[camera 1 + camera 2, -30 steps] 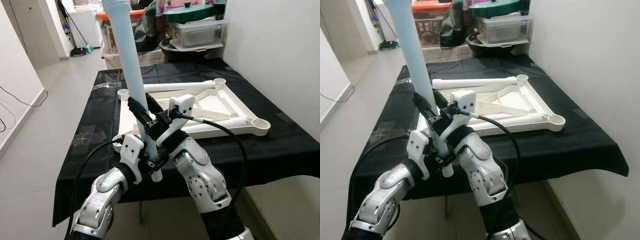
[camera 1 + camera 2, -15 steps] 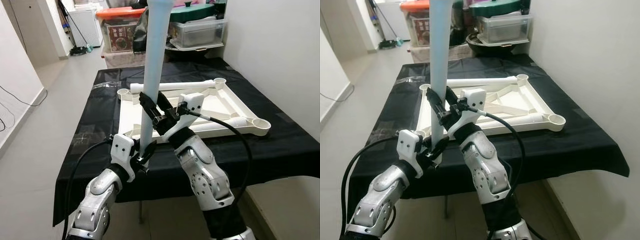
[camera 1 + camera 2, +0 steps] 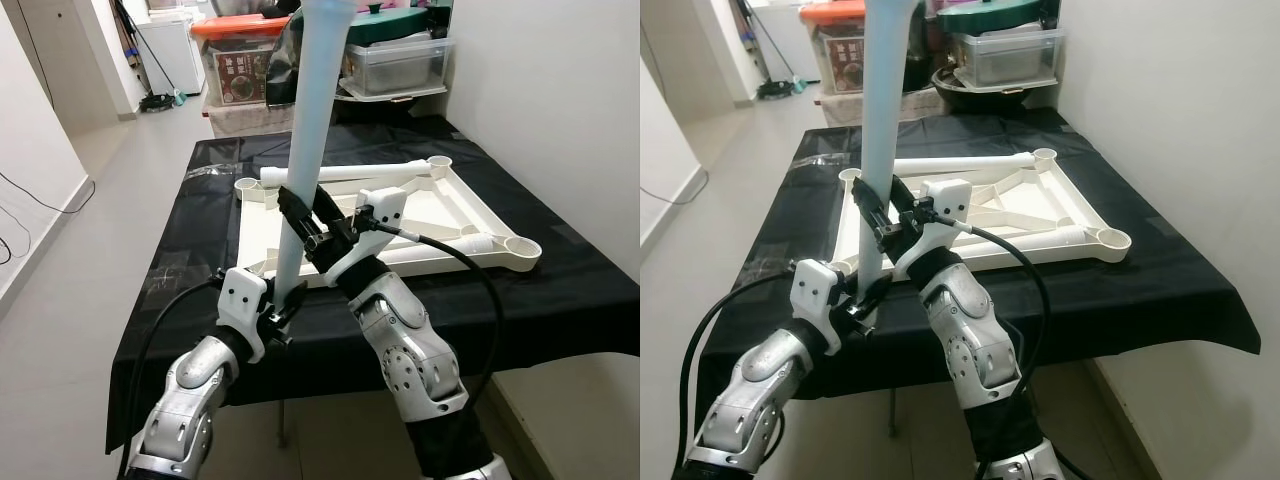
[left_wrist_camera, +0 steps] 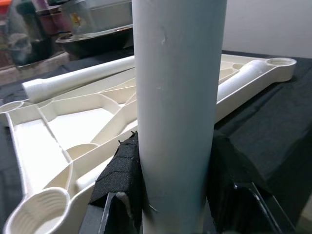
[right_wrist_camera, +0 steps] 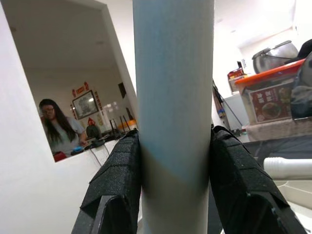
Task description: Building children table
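Nearest the camera, two jointed silver arms rise from below and meet on one smooth, round, pale white plastic table leg, a long matte tube that stands nearly upright, leaning slightly to the robot's right toward its top. The left gripper holds the leg near its bottom end; in the left wrist view its black, fabric-textured fingers press against both sides of the tube, closed to the tube's width. Just above it, the right gripper clamps the same leg a little higher, and the right wrist view shows its padded black fingers tight on either side of the tube. A black cable loops from the right wrist's white camera housing.

The lower end of the leg hangs at the near edge of a table draped in a shiny, wrinkled black cloth. Just beyond the grippers the upturned cream plastic tabletop lies flat on the cloth, square, ribbed with diagonal struts, with a round threaded socket at each corner. A second white leg lies along its far edge. Behind the table stand stacked storage bins, one a clear plastic bin under a green lid.
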Available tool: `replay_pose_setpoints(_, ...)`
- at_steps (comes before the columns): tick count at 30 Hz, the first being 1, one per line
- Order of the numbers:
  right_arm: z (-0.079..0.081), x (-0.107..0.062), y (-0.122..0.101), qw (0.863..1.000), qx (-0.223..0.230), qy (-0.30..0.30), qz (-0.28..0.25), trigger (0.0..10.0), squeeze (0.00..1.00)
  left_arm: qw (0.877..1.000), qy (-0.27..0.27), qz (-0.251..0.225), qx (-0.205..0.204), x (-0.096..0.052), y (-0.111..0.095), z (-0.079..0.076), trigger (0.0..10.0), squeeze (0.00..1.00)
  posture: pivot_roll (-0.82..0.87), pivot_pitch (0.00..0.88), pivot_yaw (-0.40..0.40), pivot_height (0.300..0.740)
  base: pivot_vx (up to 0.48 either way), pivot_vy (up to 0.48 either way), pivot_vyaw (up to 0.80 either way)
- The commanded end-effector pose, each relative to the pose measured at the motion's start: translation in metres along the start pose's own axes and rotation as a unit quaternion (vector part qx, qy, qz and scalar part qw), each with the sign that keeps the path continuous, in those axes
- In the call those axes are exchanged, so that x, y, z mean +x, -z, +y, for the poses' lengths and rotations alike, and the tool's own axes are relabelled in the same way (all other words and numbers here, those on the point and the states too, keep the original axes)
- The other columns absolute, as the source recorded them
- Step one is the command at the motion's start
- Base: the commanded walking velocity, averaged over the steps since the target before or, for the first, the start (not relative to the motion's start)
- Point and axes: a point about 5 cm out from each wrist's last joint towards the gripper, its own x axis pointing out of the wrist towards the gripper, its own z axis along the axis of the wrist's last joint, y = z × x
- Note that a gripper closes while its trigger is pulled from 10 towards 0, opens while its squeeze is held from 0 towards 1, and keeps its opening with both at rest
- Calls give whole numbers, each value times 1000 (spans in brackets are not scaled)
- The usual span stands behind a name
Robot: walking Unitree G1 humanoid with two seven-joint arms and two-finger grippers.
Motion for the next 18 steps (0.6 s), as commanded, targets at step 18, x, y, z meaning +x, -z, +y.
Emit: replay_pose_setpoints(18,5,4,2,1000,24,2,-4,10000,0,993,-102,3,63,-21,-7,52,10000,0,-40,0,41,740,0,0,0)
